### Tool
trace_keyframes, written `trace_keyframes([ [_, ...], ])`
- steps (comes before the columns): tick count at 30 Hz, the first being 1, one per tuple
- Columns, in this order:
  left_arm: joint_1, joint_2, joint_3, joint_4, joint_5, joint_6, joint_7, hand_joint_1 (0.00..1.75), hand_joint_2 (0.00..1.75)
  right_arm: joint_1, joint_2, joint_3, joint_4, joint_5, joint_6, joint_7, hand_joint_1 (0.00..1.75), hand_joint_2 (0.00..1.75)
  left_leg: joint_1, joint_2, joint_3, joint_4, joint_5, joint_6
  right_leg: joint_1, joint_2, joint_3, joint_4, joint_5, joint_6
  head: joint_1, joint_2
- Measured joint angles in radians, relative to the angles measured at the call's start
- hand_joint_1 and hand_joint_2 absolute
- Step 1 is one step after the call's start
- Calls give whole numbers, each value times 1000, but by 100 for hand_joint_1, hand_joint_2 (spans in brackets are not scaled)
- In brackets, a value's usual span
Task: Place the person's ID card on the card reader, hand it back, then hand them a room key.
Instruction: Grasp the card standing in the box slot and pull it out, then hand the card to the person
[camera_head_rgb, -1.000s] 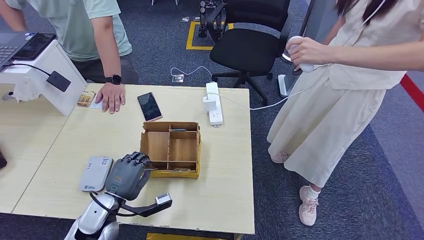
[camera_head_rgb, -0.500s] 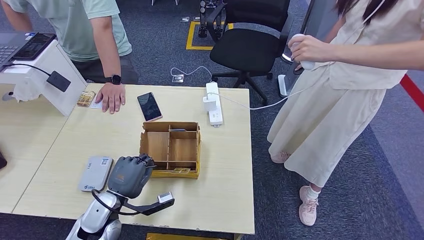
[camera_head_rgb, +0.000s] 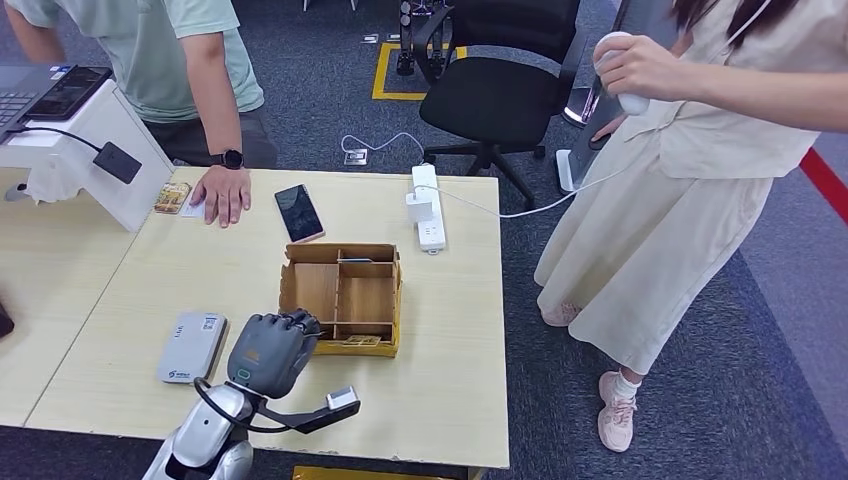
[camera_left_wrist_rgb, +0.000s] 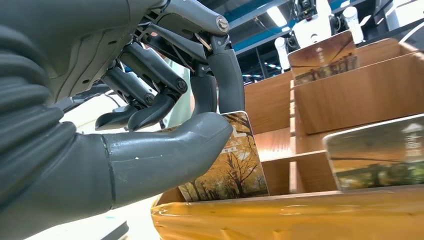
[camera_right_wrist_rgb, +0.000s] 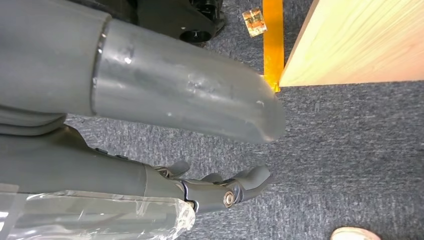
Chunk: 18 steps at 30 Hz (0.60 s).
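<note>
Left robot hand has shifted right toward the wooden organizer box at frame center, thumb and fingers now pinching a room key card at the box's lower-left corner. Card reader lies lower left on the table. Right robot hand hangs over carpet, fingers loosely apart, holding nothing.

Glossy card, wooden organiser

The head view looked steeply down on the table; the left wrist camera sat close in front of the wooden organizer, at the head view's six o'clock; the right wrist camera faced carpet.
</note>
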Motion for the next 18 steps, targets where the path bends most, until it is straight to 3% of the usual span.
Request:
trace_keyframes([
  [18, -32, 22, 34, -175, 33, 14, 6, 175, 175, 6, 0, -19, -15, 19, -5, 21, 0, 0, 0, 0, 0, 0, 0, 0, 0, 0, 0, 0, 0, 0, 0, 0],
])
